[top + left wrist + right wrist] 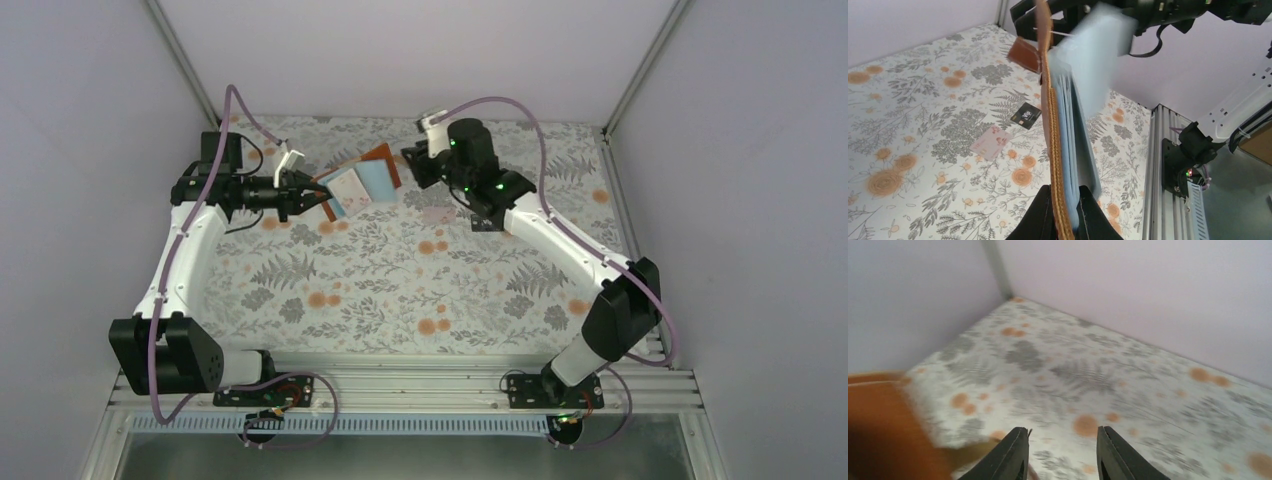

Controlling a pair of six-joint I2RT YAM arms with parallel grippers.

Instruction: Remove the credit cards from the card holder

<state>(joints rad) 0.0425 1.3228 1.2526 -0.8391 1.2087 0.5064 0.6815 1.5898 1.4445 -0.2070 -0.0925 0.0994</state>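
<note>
Left wrist view: the left tool (1065, 190) is clamped on one edge of the card holder (1050, 105). It holds the holder open and edge-on above the far part of the floral worktop (913, 100), probably so the pockets face the right tool (1062, 431). That tool's fingers stand apart, empty, beside the holder. The holder is rust-brown leather outside, with pale blue-grey pockets and a small brown tab (1024, 54). The pink card (991, 143) and black card (1026, 116) lie flat below. The teal one is unseen, likely pocketed.
</note>
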